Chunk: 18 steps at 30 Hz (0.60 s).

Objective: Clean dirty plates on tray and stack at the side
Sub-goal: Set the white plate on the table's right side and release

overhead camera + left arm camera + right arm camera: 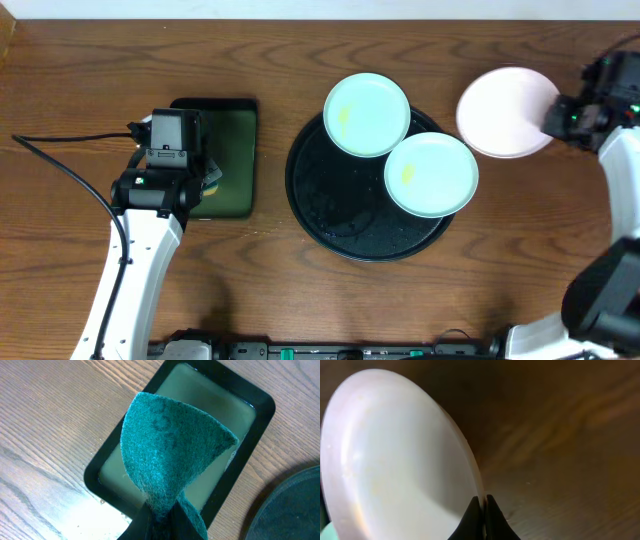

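One plate (pixel 505 112) is held by its rim in the clenched right hand (pixel 482 505), right of the tray (pixel 330 200); a green pad (pixel 170 445) is gripped by the left hand (pixel 161 519).

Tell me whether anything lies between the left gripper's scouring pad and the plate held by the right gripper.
Yes. The round black tray, carrying two mint plates, lies between the pad and the held plate.
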{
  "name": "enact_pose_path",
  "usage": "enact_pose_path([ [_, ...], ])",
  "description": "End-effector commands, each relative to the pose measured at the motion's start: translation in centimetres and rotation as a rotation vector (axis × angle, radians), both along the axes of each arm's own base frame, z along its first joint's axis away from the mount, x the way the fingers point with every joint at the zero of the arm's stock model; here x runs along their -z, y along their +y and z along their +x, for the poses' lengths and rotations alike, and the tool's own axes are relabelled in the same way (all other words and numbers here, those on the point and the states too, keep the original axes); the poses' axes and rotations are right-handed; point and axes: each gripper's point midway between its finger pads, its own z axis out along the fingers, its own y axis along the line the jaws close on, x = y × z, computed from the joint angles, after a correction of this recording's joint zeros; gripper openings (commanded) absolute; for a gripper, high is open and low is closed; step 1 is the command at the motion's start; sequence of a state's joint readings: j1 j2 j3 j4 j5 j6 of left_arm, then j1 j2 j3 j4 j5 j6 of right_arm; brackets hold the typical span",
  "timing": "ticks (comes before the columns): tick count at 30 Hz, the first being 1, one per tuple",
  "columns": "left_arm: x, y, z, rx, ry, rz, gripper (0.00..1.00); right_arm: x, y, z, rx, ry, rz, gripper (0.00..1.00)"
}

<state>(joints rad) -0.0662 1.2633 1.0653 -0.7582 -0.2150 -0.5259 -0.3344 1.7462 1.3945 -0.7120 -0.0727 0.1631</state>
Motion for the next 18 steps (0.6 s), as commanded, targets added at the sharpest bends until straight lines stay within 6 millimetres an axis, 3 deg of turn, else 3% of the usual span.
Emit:
enact_pose_path([
  [1, 0.4, 0.3, -0.1, -0.003, 0.012, 0.013, 0.08, 1.4, -1.7, 0.2, 0.075, -0.001, 0.087, 0.01],
  [6, 0.4, 0.3, -0.1, -0.003, 0.012, 0.012, 0.08, 4.0, -4.5, -0.1, 0.144, 0.028, 0.102, 0.01],
  [11, 0.5, 0.3, -0.1, -0.001, 0.012, 0.010, 0.08, 6.6, -5.7, 0.0, 0.174, 0.052, 0.120, 0.01],
  [14, 0.4, 0.2, -0.1, 0.000, 0.011, 0.007, 0.07, 7.8, -5.4, 0.2, 0.165, 0.068, 0.135, 0.21],
  [18, 0.4, 0.2, 0.1, 0.001, 0.004, 0.006, 0.07, 8.0, -4.0, 1.0, 0.101, 0.058, 0.154, 0.38],
])
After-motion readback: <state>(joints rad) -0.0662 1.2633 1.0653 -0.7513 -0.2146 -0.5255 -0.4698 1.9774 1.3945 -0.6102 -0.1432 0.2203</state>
